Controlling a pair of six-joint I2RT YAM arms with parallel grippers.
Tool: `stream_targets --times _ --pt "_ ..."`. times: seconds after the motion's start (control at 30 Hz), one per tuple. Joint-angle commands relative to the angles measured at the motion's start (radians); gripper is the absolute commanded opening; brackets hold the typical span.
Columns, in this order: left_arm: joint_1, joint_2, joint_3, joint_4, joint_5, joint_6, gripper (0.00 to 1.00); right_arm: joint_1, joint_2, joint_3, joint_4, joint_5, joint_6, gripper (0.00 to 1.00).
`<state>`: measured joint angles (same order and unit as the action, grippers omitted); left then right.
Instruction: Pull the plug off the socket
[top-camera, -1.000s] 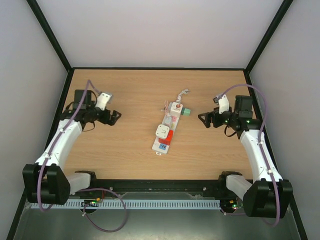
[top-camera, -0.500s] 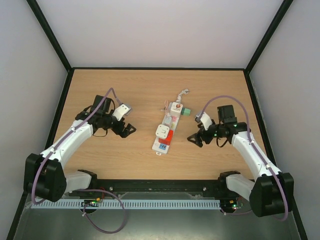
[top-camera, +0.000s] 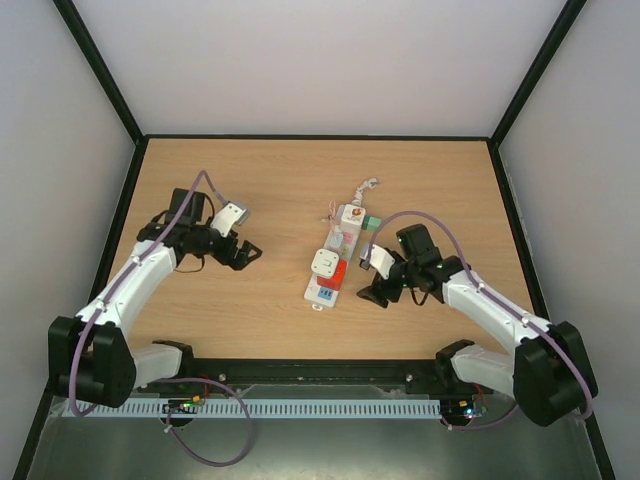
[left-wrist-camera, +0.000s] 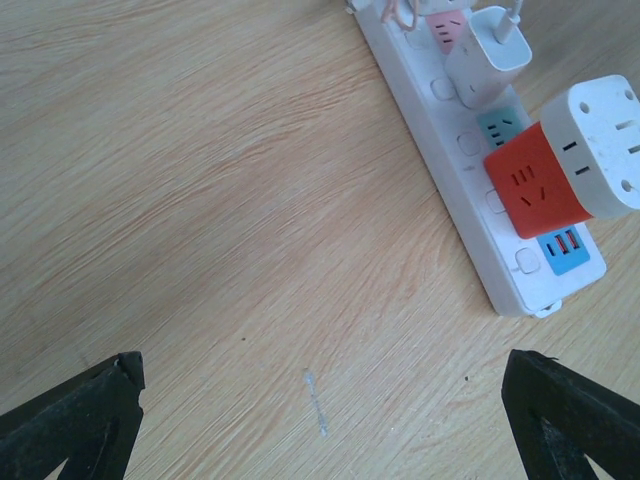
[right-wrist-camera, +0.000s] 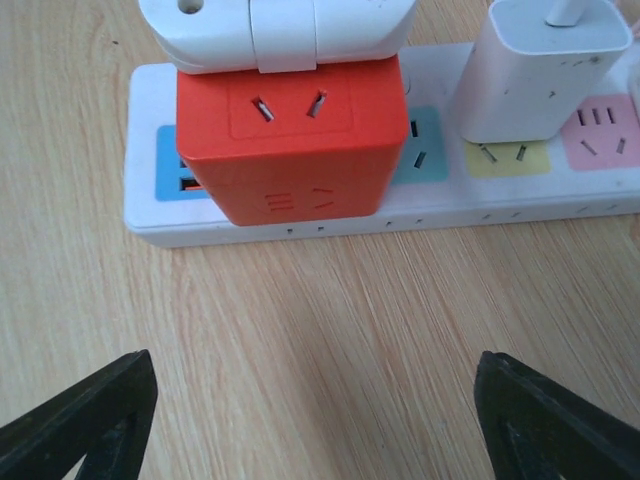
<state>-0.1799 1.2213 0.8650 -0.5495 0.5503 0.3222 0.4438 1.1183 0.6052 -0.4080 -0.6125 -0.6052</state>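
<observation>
1 socket (right-wrist-camera: 480, 205). 4 coloured squares on it: blue (right-wrist-camera: 168, 165), green (right-wrist-camera: 420, 150), yellow (right-wrist-camera: 505, 155), pink (right-wrist-camera: 600, 130). 2 things plugged in: 1 red-white cube (right-wrist-camera: 290, 140), 1 white charger (right-wrist-camera: 545, 75). 1 green block (top-camera: 372, 224). 2 grippers: left gripper (top-camera: 250, 256), right gripper (top-camera: 364, 282). 1 table (top-camera: 250, 180).

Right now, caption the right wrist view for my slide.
Open right tool faces the red-and-white adapter plug seated in the white socket, a white charger beside it.
</observation>
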Motion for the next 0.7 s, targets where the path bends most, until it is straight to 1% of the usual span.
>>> stream_targets --times 0.0,0.1,0.23,0.43,0.67 --pt "0.03 -0.03 0.022 -0.023 0.04 -0.004 1.0 0.051 0.05 -0.023 0.157 0.086 -0.021 0.81" --pt "0.042 -0.037 0.019 -0.02 0.038 -0.008 1.0 0.076 0.098 -0.024 0.218 0.112 -0.021 0.73" --pt "0.064 -0.039 0.02 -0.019 0.034 -0.013 1.0 0.109 0.157 -0.02 0.294 0.135 -0.008 0.67" --pt "0.081 -0.028 0.034 -0.035 0.03 -0.017 1.0 0.151 0.218 -0.003 0.354 0.127 -0.001 0.63" --pt "0.082 0.007 0.061 -0.055 0.049 -0.029 0.98 0.238 0.272 0.02 0.41 0.144 0.017 0.6"
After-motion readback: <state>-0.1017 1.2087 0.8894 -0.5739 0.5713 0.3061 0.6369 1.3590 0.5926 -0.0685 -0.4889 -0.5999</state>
